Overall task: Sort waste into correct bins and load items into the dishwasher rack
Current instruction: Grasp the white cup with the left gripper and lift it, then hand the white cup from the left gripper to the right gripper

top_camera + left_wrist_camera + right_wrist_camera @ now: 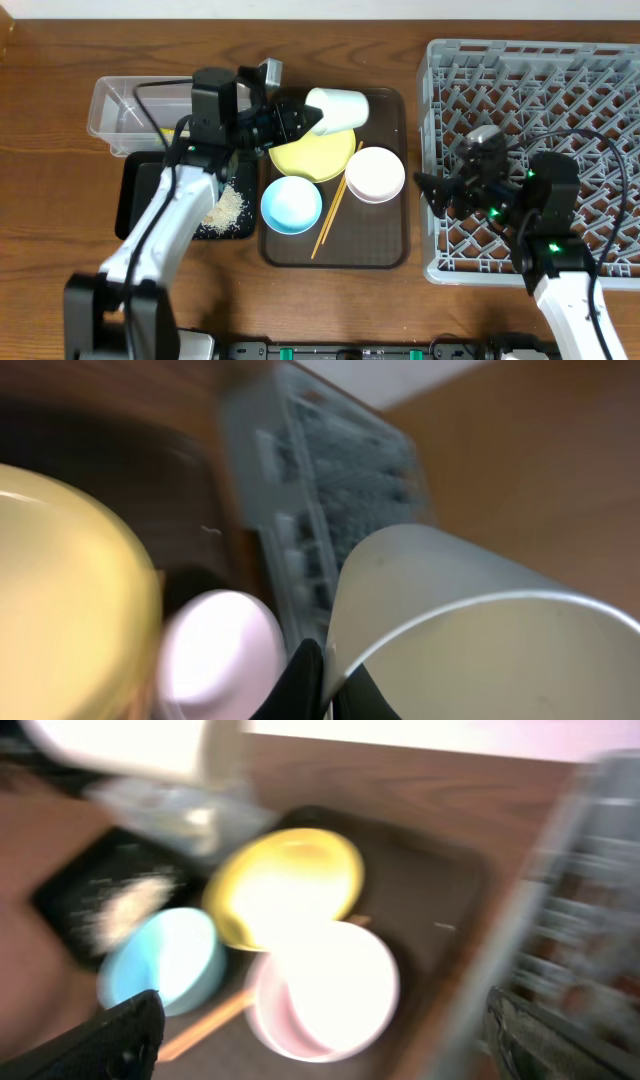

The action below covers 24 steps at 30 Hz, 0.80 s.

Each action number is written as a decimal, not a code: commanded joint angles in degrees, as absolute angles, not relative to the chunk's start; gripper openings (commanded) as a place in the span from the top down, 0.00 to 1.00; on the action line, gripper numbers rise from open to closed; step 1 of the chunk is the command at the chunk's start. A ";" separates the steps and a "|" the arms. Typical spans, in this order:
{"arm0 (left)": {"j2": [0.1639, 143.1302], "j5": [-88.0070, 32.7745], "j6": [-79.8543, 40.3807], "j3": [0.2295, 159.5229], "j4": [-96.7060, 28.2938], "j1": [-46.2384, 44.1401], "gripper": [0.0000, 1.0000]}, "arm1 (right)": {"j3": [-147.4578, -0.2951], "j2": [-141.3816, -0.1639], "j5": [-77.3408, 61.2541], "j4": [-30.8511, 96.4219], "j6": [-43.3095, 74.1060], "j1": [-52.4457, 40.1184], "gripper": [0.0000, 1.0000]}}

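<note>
We find the left gripper [298, 122] clamped on the rim of the pale cup [338, 108], which is held tilted just ahead, above the yellow plate's [310, 155] edge. The right gripper [430, 193] stands spread apart, with the white bowl [375, 173] just before it.

plate [312, 158] pt. hidden, prob. by cup [338, 108]

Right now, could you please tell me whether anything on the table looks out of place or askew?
The pale cup is held sideways in the air above the far edge of the brown tray, its rim pinched by the left tool, partly over the yellow plate. The chopsticks lie slanted across the tray. Nothing looks broken.
</note>
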<state>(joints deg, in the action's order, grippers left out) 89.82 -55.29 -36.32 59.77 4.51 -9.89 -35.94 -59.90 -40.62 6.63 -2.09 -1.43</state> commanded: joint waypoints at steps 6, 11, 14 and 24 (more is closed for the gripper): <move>97.21 -76.60 -50.13 59.92 11.29 -14.24 0.94 | -36.86 -68.60 -64.60 -3.75 -2.37 -3.18 0.01; 97.34 -78.83 -50.13 59.92 11.25 -16.84 0.94 | -36.86 -72.71 -64.58 -9.30 -2.37 -4.51 0.01; 97.34 -79.26 -50.74 59.92 11.27 -17.85 0.94 | -36.86 -74.28 -65.01 -12.82 -2.02 -4.58 0.01; 97.34 -79.44 -52.47 59.92 11.29 -19.40 0.94 | -36.86 -74.63 -67.81 -31.09 7.70 -4.60 0.01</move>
